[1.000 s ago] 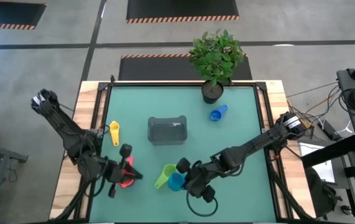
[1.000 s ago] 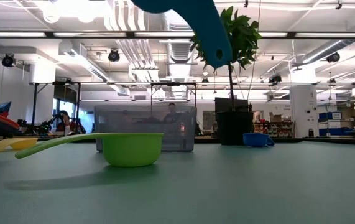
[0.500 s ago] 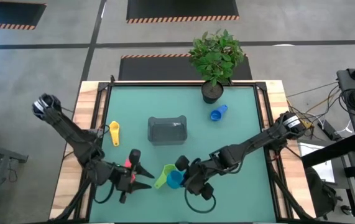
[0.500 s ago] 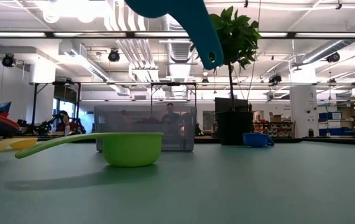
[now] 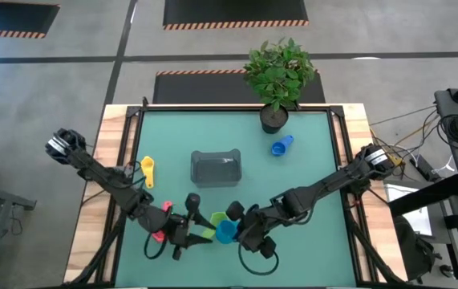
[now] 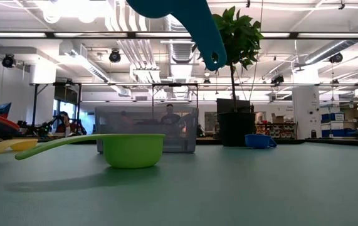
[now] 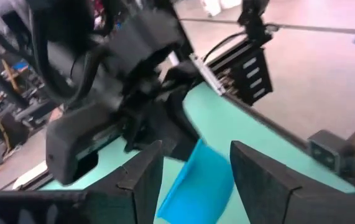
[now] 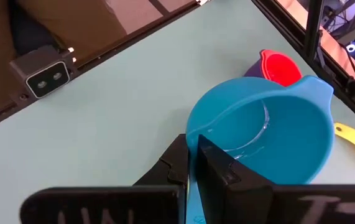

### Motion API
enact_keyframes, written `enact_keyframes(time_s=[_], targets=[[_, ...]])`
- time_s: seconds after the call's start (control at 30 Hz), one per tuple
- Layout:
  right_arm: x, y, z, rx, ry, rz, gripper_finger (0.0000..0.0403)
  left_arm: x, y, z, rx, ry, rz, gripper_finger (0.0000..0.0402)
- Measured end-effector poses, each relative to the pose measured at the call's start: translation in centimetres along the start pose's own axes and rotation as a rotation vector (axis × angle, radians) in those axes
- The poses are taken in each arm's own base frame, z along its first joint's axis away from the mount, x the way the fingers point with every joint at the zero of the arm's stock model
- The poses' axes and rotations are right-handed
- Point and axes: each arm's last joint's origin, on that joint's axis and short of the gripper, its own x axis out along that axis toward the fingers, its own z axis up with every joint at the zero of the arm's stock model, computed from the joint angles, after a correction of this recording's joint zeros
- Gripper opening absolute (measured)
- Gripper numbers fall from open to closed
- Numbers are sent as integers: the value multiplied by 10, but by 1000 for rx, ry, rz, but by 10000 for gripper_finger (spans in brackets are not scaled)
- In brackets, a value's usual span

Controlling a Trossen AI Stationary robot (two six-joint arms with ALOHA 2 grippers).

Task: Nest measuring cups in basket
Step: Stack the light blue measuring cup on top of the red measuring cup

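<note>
My right gripper is shut on a teal measuring cup and holds it above the table's near middle. A green cup rests on its base just left of it. My left gripper is open beside the green cup, and its fingers stand at the teal cup's bowl; I cannot tell whether they touch it. A red cup nested in a purple one sits on the table further left. The dark grey basket stands at mid table. My right gripper pinches the teal cup between its two shut fingers where the handle meets the rim. The fingers lie along the handle, and teal shows between them. The cup is lifted clear of the table, and its handle end slants down.
A yellow cup lies left of the basket. A small blue cup lies near the black plant pot at the far edge. The low camera sits at the table's near edge.
My left gripper has moved toward the table's right edge, away from the red cup and up to the green and teal cups. The red cup has stayed on the table. The teal cup has shifted a little in my right gripper's hold.
</note>
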Motion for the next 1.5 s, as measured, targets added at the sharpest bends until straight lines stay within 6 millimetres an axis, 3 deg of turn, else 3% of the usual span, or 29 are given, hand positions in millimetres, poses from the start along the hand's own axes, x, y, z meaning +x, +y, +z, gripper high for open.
enact_keyframes(time_s=[0.7, 1.27, 1.5], targets=[[1, 1, -3, 1, 26, 13, 9, 33, 17, -31, -70, 31, -98, 160], [1, 2, -3, 2, 27, 14, 8, 33, 19, -30, -72, 25, -91, 45], [1, 1, -2, 24, 20, 7, 10, 33, 18, -30, -67, 24, -92, 18]])
